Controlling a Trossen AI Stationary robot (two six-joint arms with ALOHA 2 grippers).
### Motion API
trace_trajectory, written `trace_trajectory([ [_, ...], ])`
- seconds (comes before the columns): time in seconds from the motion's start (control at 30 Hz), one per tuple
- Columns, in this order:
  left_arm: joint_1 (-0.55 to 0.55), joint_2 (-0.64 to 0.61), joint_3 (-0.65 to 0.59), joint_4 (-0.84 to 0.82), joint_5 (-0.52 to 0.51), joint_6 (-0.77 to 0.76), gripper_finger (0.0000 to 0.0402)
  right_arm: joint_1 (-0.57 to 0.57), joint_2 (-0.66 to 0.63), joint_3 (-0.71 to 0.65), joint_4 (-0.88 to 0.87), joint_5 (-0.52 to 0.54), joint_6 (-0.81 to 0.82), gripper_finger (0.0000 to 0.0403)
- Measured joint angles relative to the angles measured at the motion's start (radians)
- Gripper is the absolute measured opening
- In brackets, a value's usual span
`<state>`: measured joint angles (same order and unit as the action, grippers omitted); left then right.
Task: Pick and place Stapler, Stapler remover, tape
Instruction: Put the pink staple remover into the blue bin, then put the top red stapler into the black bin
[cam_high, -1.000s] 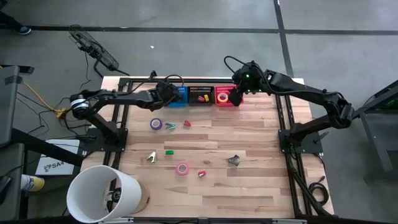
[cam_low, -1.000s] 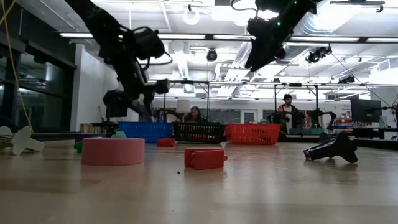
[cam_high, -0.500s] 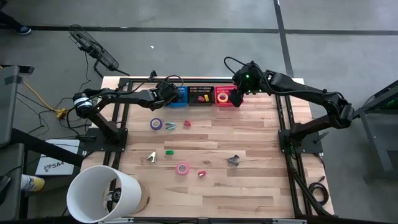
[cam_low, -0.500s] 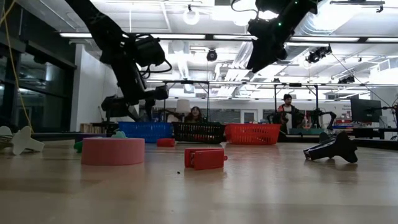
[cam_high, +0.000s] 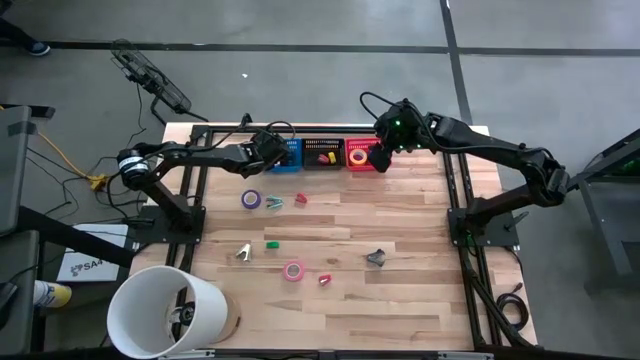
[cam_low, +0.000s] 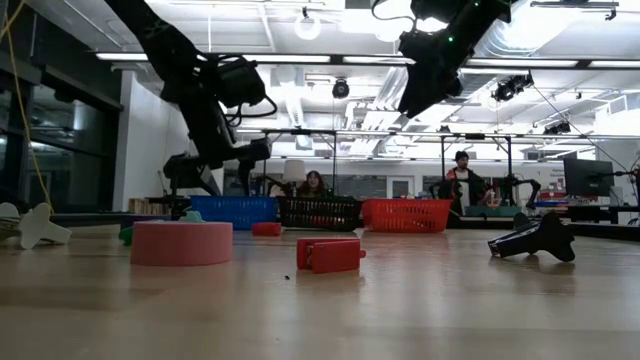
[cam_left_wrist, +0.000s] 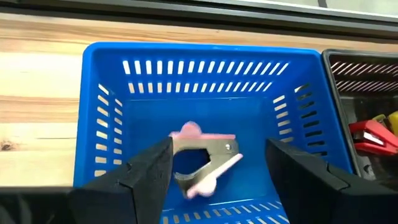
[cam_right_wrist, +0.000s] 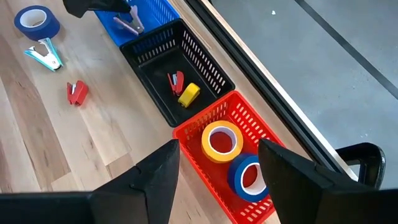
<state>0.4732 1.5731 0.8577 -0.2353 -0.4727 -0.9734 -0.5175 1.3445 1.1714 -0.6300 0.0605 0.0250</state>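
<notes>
My left gripper (cam_high: 270, 152) hangs open over the blue basket (cam_left_wrist: 99, 93). A pink stapler remover (cam_left_wrist: 202, 163) lies on the basket floor, seen between my fingers and clear of them. My right gripper (cam_high: 381, 155) hangs open and empty above the red basket (cam_right_wrist: 205, 118), which holds a yellow tape roll (cam_right_wrist: 221, 140) and a blue tape roll (cam_right_wrist: 246, 177). On the table lie a purple tape roll (cam_high: 251, 199), a pink tape roll (cam_high: 293, 270), two red staplers (cam_high: 301, 198) (cam_high: 324, 279), and teal (cam_high: 273, 203), white (cam_high: 243, 252) and black (cam_high: 376, 258) stapler removers.
A black basket (cam_high: 322, 153) between the blue and red ones holds a red stapler (cam_right_wrist: 176, 81) and a yellow stapler (cam_right_wrist: 188, 93). A small green thing (cam_high: 272, 243) lies on the table. A big white cylinder (cam_high: 165, 312) stands at the near left corner. People show in the room behind.
My left gripper has come down a little above the blue basket. My right gripper has kept still.
</notes>
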Motion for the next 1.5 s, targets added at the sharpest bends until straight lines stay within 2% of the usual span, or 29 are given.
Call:
trace_trajectory([
  [0.23, 0.000, -0.063, 0.000, 0.004, 0.006, 0.047, 0.0250, 0.000, 0.000, 0.000, -0.020, 0.000, -0.002, 0.0209],
  [0.37, -0.002, -0.108, 0.000, 0.024, 0.079, 0.166, 0.0250, 0.000, 0.000, 0.000, -0.025, 0.000, -0.008, 0.0209],
  [0.47, -0.002, -0.122, 0.000, 0.084, 0.189, 0.327, 0.0250, 0.000, 0.000, 0.000, -0.031, 0.000, -0.037, 0.0209],
  [0.67, -0.008, -0.123, 0.000, 0.166, 0.482, 0.614, 0.0250, 0.000, 0.000, 0.000, -0.053, -0.005, -0.094, 0.0209],
  [0.77, -0.025, -0.123, 0.000, 0.158, 0.548, 0.768, 0.0250, 0.000, 0.000, 0.000, -0.073, -0.006, -0.120, 0.0209],
  [1.03, -0.094, -0.115, 0.000, 0.150, 0.571, 1.145, 0.0250, 0.000, 0.000, 0.000, -0.127, -0.005, -0.163, 0.0209],
  [1.27, -0.134, -0.115, 0.000, 0.147, 0.535, 1.213, 0.0250, 0.000, 0.000, 0.000, -0.153, -0.014, -0.158, 0.0209],
  [1.5, -0.134, -0.084, -0.001, 0.120, 0.557, 1.241, 0.0250, 0.000, 0.000, 0.000, -0.157, -0.015, -0.157, 0.0209],
])
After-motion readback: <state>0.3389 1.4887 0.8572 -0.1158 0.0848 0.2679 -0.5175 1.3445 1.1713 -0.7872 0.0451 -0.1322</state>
